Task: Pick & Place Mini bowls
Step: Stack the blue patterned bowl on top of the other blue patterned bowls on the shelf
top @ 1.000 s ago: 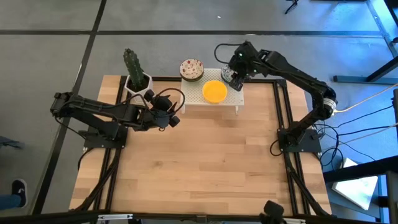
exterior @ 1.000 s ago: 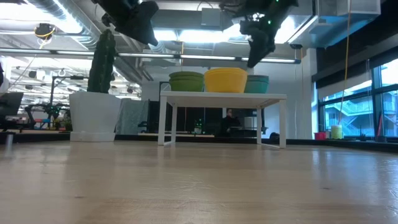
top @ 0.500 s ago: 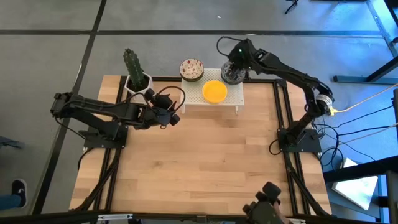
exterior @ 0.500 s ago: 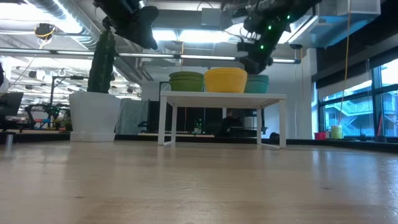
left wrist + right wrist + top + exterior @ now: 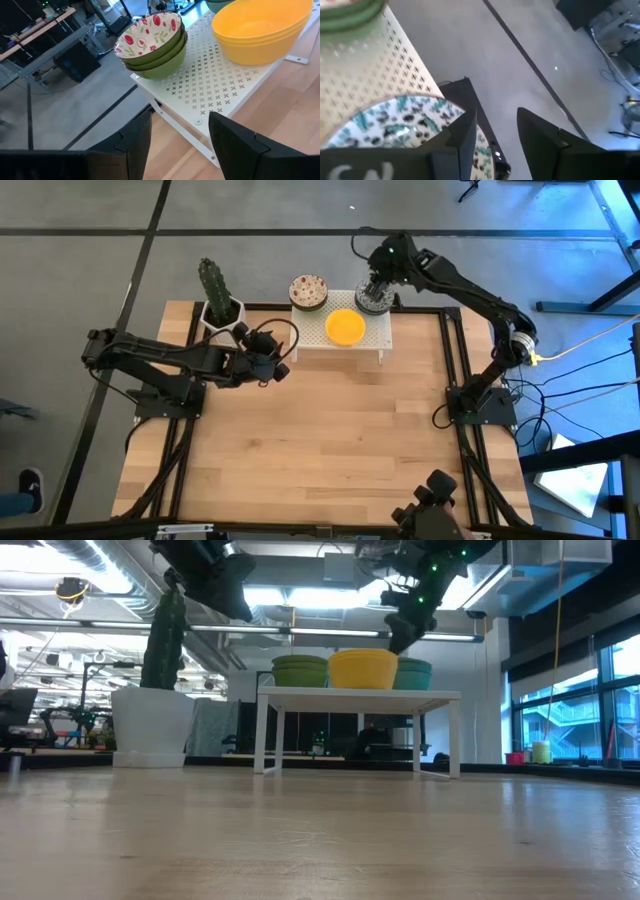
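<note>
Three stacks of mini bowls stand on a white perforated stand [image 5: 370, 338] at the table's far edge: red-speckled bowls with green outsides [image 5: 308, 291] [image 5: 152, 42], yellow bowls [image 5: 345, 327] [image 5: 260, 30], and grey-green patterned bowls [image 5: 372, 301] [image 5: 395, 127]. My right gripper [image 5: 380, 278] [image 5: 495, 117] is open and hovers just above the far rim of the grey-green stack [image 5: 413, 673]; in the low view [image 5: 398, 638] a gap shows below it. My left gripper [image 5: 279, 366] [image 5: 180, 120] is open, raised, left of the stand and facing it.
A white pot with a tall cactus [image 5: 218, 302] [image 5: 155, 700] stands on the table's far left corner, beside the left arm. The wooden tabletop [image 5: 330, 450] stretches bare from the stand to the near edge. Black frame rails [image 5: 455, 360] run along both sides.
My right gripper has drawn back from directly over the grey-green bowls toward the table's far edge and tipped, so the stack now shows in the high view. The bowls have stayed where they were.
</note>
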